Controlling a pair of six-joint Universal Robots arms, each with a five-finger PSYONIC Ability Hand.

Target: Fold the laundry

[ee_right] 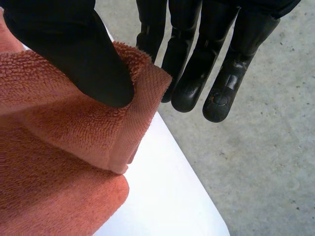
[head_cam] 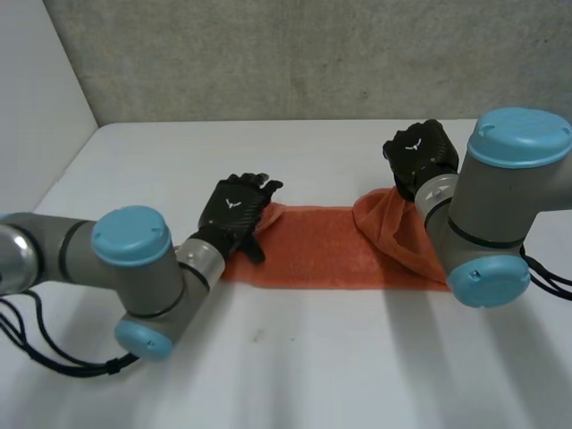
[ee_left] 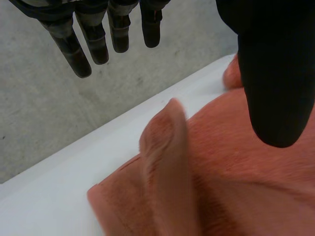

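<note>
An orange towel (head_cam: pixel 322 250) lies as a long folded strip across the middle of the white table (head_cam: pixel 313 366). My left hand (head_cam: pixel 234 213) moves just above the towel's left end, fingers straight. In the left wrist view its fingers (ee_left: pixel 78 54) reach past the towel's edge and the thumb hovers over the towel (ee_left: pixel 221 187), where a small ridge stands up. My right hand (head_cam: pixel 420 154) holds the towel's right end lifted off the table. In the right wrist view the thumb (ee_right: pixel 83 54) pinches a hemmed corner of the towel (ee_right: pixel 59 147) against the fingers (ee_right: pixel 197 64).
A grey wall (head_cam: pixel 313 54) runs behind the table's far edge, and a white wall stands at the left (head_cam: pixel 36 89). The table's edge (ee_right: pixel 167 196) lies close under my right hand, with grey floor (ee_right: pixel 256 147) beyond it.
</note>
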